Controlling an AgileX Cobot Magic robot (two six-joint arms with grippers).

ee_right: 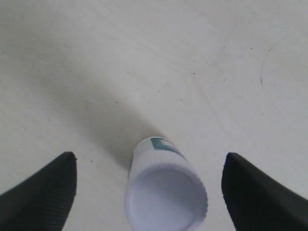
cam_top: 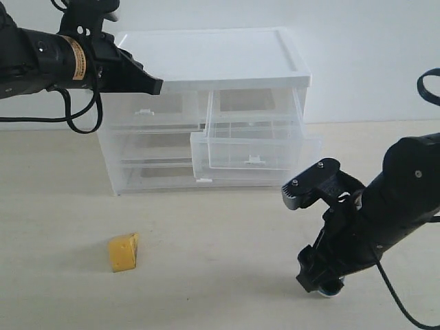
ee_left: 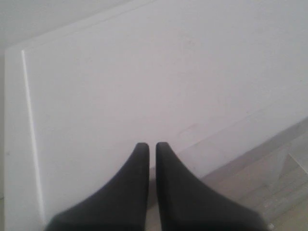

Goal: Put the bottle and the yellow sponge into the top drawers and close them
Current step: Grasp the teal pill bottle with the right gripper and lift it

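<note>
Between spread jaws of right gripper [ee_right: 150,159]: bottle [ee_right: 166,195], touching neither.

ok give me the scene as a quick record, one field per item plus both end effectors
bottle: on the table, white cap facing the right wrist camera, between the fingers of the right end effector, gaps on both sides
yellow sponge: on the table in front of the cabinet, nothing touching it
top right drawer: pulled out, nothing visible inside
top left drawer: closed
left end effector: shut, at the front edge of the cabinet's white top
right end effector: open, straddling the bottle, no grip yet
</note>
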